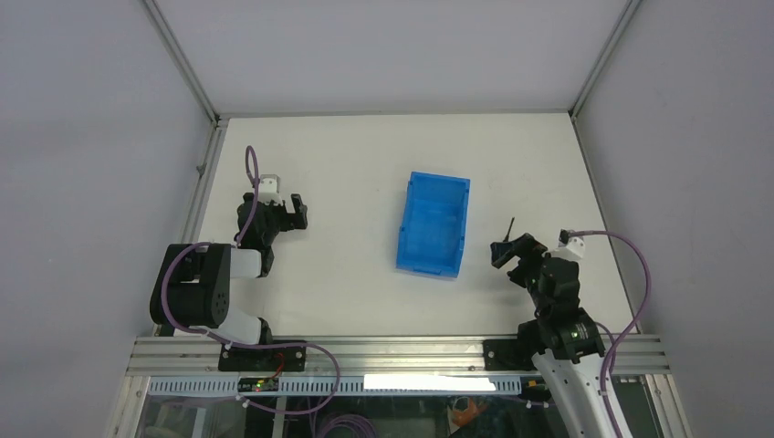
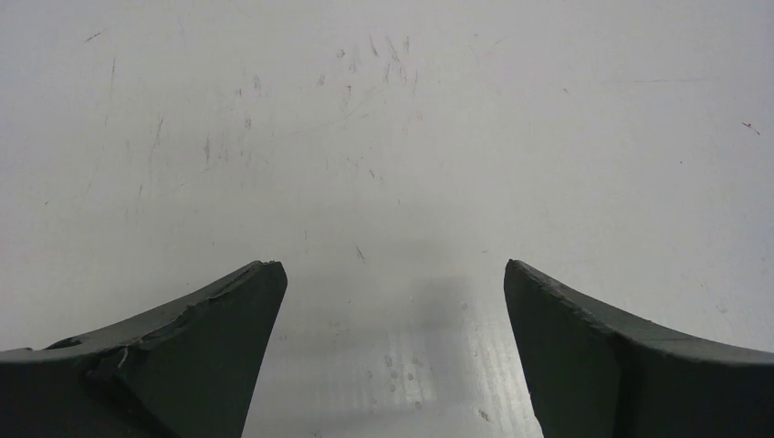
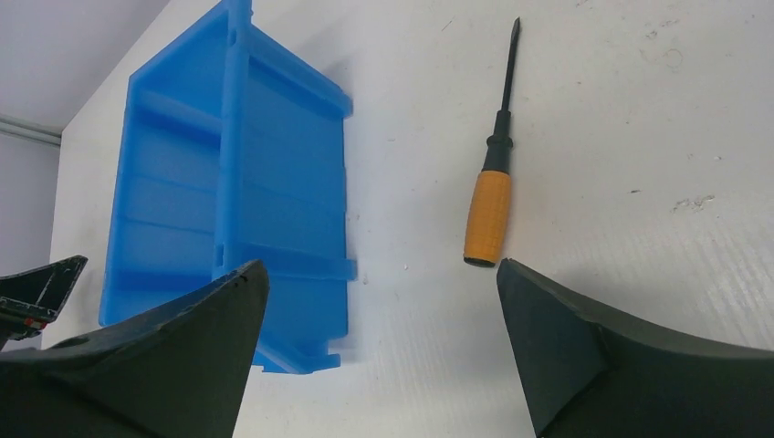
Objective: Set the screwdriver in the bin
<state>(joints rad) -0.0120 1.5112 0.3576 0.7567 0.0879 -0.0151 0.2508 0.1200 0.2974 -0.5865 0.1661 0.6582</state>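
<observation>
The blue bin (image 1: 434, 224) stands open-topped in the middle of the table, empty; it also shows in the right wrist view (image 3: 228, 192). The screwdriver (image 3: 491, 196), orange handle and thin dark shaft, lies flat on the table to the right of the bin, its tip pointing away. In the top view only its dark shaft (image 1: 510, 226) shows past my right gripper (image 1: 513, 254), which hovers open over the handle end. In the right wrist view the right gripper (image 3: 379, 274) is open, the handle just beyond its right fingertip. My left gripper (image 1: 294, 212) is open and empty at the far left (image 2: 392, 274).
Metal frame rails (image 1: 196, 196) run along the table's left and right sides, with grey walls behind. The bin sits a short way left of the screwdriver. Bare white table (image 2: 383, 137) lies under the left gripper.
</observation>
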